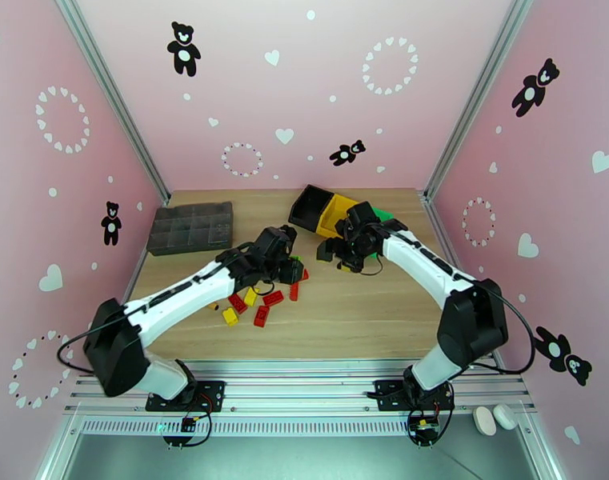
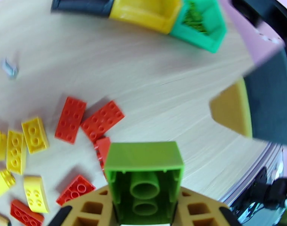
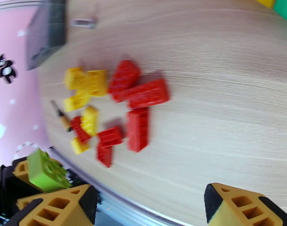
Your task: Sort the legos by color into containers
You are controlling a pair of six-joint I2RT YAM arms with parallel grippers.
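A flat dark grey plastic compartment tray (image 1: 190, 228) lies far left on the wooden bench (image 1: 368, 314), and three joined black, yellow and green plastic bins (image 1: 324, 211) sit to its right. Scattered red and yellow plastic lego bricks (image 1: 260, 304) lie nearer, between them, beneath the left hand (image 1: 290, 271), which grips a green plastic brick (image 2: 144, 174).

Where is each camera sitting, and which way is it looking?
Top: high behind the arms, looking down at the table; both arms show, with the left pincer and right pincer.
Left wrist: on the left arm, looking past its fingers, which are shut on a green lego, toward the bins.
Right wrist: on the right arm, looking across the table at red and yellow legos; its open fingers are at the bottom.
Shared: both wrist views see the green lego and the red and yellow legos.
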